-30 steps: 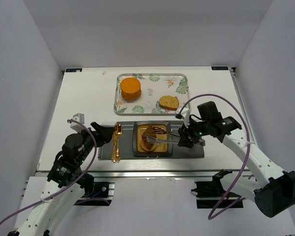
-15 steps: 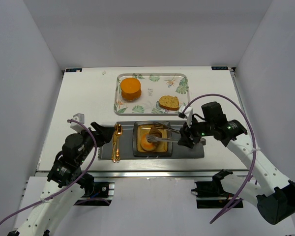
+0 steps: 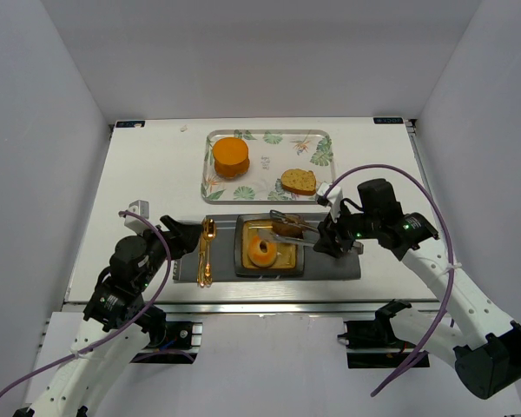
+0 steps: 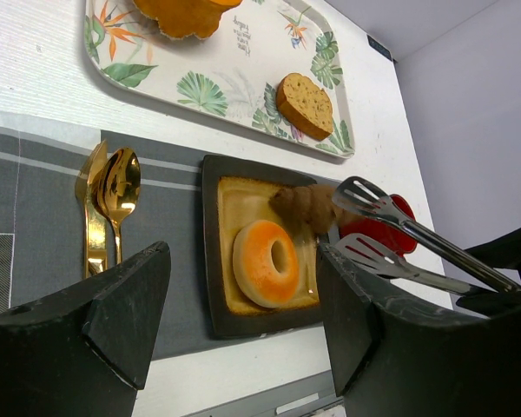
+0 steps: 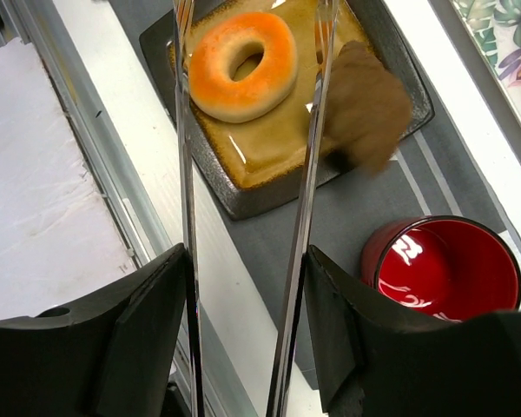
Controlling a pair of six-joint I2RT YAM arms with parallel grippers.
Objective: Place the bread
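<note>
While left tool gapes empty, right tool pinches tongs w/ tip touching wedge.

Right wrist view: tongs tips cut off at the top edge, ahead of right gripper. Brown wedge just right of them is blurred.

Shiny metal tongs; matt, porous bread

White table bears floral tray, grey placemat.
</note>
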